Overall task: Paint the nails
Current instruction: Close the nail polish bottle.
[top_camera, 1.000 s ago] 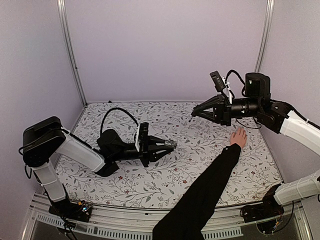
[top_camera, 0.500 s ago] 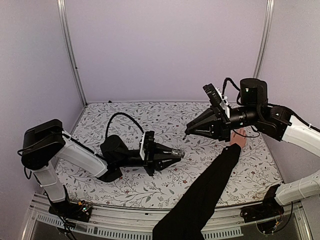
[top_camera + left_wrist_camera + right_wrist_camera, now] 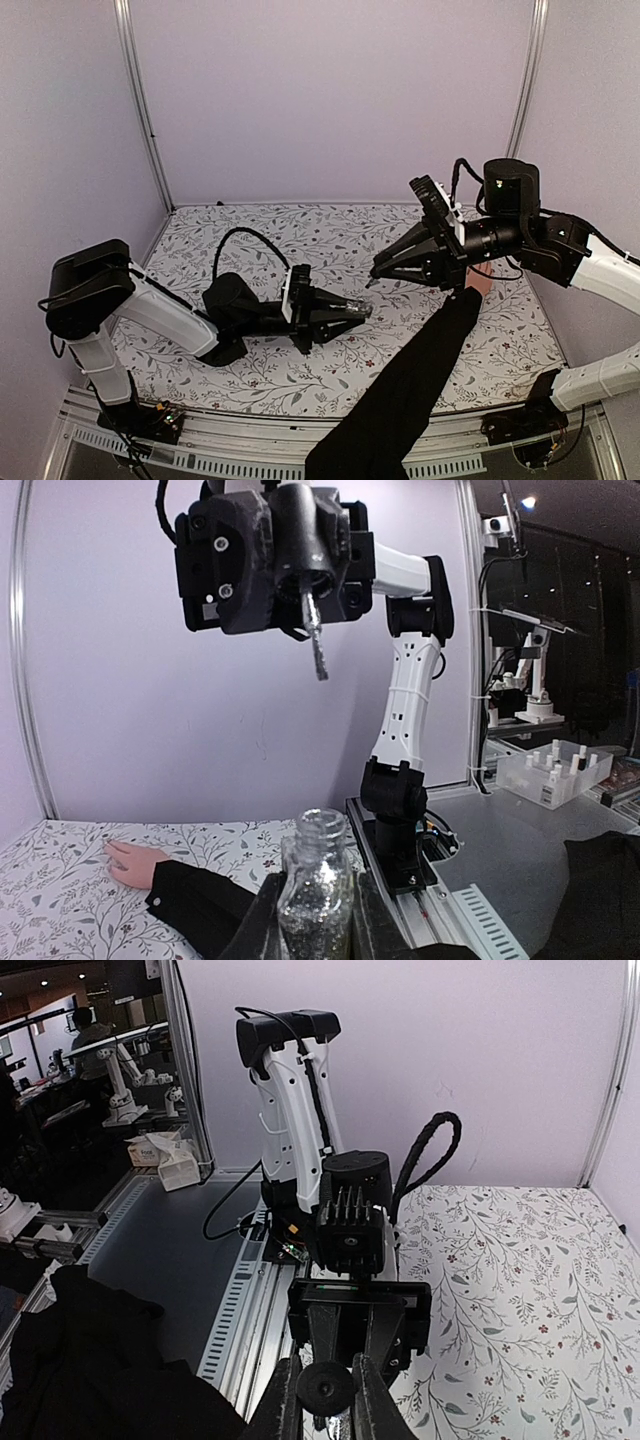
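Lilac walls (image 3: 330, 100) all round, a floral worktop (image 3: 330, 235) below, and both arms have been busy over the last second. The left gripper (image 3: 342, 311) has slid along the worktop toward the centre, and it's pinching the bottle (image 3: 318, 885) on its side. The neck is open with no lid on it, and something dark and glittery shows inside.

The right gripper (image 3: 384, 268) has swung in and turned a little, still in a near-level pose. Its jaws are pressed tight on the black cap (image 3: 325, 1388), and the brush (image 3: 317, 648) sticks out from it. From the left wrist view the brush sits above the bottle mouth and well apart from it, so no contact yet.

My read is that this is a reload: bottle and brush are closing on each other for a dip, not heading for the fingers.

And where are the nails (image 3: 111, 851)? They're at the tips of the bare hand (image 3: 130, 860), which lies flat on the right side of the worktop with a black sleeve (image 3: 400, 390) trailing back to the near edge. From above, the right gripper hangs over part of that hand. The nails are too small to show whether any polish is on them. The brush is pointing away from them, so painting waits on the dip, and lining the brush up with that narrow neck is the tricky part.
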Tool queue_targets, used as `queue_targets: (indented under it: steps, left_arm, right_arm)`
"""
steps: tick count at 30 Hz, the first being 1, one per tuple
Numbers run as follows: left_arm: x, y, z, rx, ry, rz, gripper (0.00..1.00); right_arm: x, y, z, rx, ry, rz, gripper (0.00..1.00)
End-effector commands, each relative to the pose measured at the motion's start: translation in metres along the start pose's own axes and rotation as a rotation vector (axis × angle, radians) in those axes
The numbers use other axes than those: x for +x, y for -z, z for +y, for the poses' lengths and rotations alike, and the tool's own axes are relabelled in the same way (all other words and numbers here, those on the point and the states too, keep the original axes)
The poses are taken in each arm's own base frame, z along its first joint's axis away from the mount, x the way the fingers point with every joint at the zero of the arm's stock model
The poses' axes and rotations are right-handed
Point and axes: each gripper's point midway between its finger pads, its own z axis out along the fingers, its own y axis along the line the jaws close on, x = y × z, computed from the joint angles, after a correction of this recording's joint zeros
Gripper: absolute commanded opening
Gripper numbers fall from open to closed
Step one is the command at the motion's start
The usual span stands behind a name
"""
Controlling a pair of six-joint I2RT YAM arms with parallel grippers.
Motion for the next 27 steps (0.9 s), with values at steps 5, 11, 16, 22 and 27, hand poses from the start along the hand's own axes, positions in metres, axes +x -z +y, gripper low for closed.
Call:
queue_targets:
  steps: [5, 11, 16, 22, 27]
  left_arm:
    - [-0.009, -0.006, -0.005, 0.034, -0.024, -0.047, 0.00]
    - [-0.008, -0.006, -0.006, 0.036, -0.016, -0.046, 0.00]
    - [-0.006, -0.005, -0.005, 0.030, -0.010, -0.047, 0.00]
    - [-0.008, -0.004, -0.006, 0.035, -0.004, -0.060, 0.00]
    - [-0.009, -0.004, -0.007, 0.039, -0.001, -0.065, 0.00]
  right_arm:
    - [0.007, -0.006, -0.002, 0.030, 0.022, 0.036, 0.00]
    - [0.017, -0.012, -0.002, 0.038, 0.021, 0.071, 0.00]
    - [0.023, -0.017, -0.002, 0.048, 0.026, 0.095, 0.00]
    - [0.030, -0.020, -0.003, 0.062, 0.031, 0.122, 0.00]
    - [0.031, -0.019, -0.004, 0.075, 0.033, 0.130, 0.00]
